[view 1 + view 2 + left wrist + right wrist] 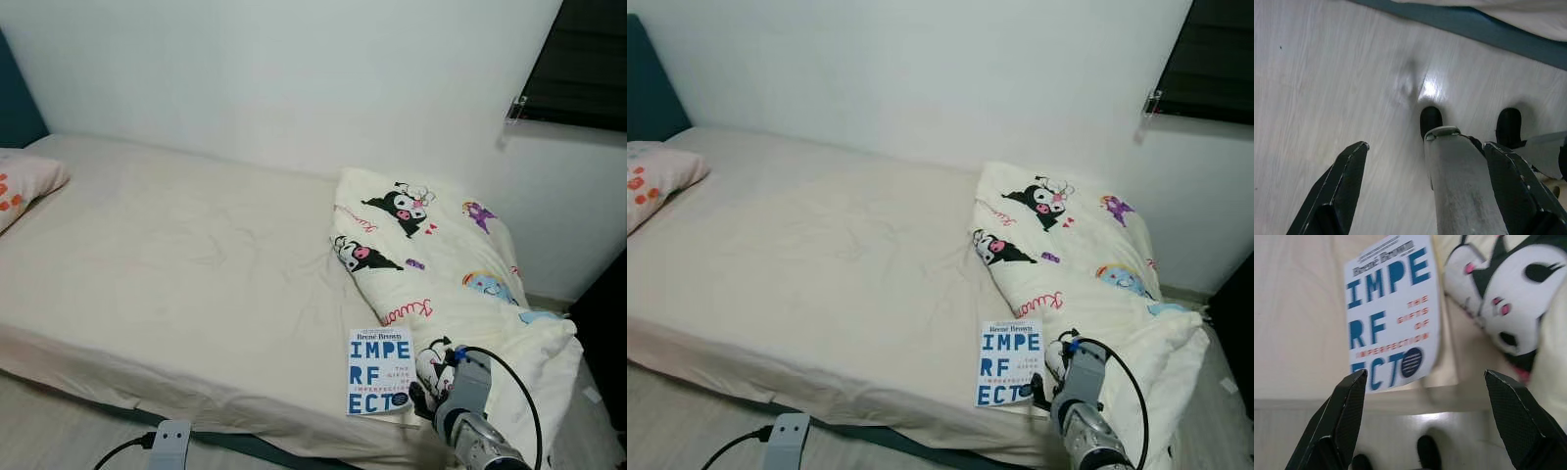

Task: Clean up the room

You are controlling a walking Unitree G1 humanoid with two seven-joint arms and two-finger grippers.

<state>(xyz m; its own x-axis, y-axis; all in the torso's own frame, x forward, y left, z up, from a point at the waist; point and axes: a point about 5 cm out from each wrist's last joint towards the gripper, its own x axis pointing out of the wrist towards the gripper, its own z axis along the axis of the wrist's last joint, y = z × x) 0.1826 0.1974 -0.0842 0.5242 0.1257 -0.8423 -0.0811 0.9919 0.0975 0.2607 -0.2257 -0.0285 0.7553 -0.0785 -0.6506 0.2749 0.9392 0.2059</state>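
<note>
The book (379, 371), white with blue lettering, lay flat at the near edge of the bed (176, 274), just beside the folded cartoon-print duvet (441, 264). The right gripper (1425, 418) hovered just off that edge near the book's lower corner, its fingers (1347, 416) spread wide and holding nothing. The left gripper (1425, 188) hung low over the pale floor (1327, 83) beside the bed, fingers likewise apart and empty, and a pillow (24, 186) lay at the bed's far left end.
</note>
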